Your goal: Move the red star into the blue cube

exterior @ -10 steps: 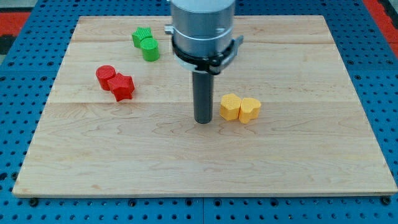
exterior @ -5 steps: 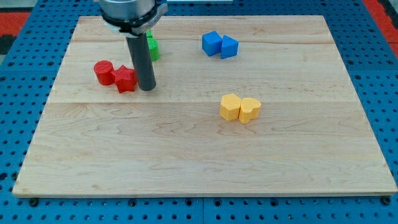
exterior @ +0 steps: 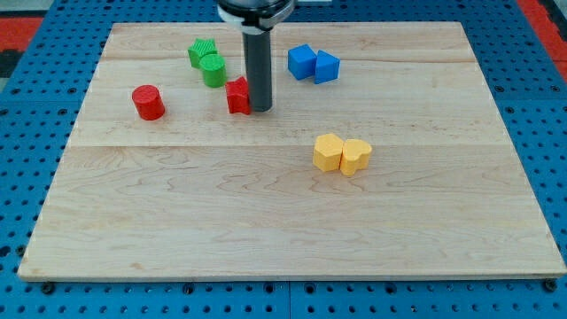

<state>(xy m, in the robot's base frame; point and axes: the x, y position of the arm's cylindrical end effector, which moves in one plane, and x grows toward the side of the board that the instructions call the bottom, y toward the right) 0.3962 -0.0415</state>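
The red star [exterior: 236, 96] lies on the wooden board [exterior: 292, 221], left of centre near the view's top. My tip [exterior: 261, 110] stands right against the star's right side. The blue cube [exterior: 302, 61] sits up and to the right of my tip, touching a second blue block [exterior: 327, 67] on its right. The rod partly hides the star's right edge.
A red cylinder [exterior: 148, 103] stands alone to the left of the star. Two green blocks [exterior: 207, 63] sit touching just up and left of the star. Two yellow blocks [exterior: 342, 154] sit touching right of centre.
The red star has moved right and up, away from the red cylinder, toward the blue blocks. My tip has moved right with it and stays at the star's right side.
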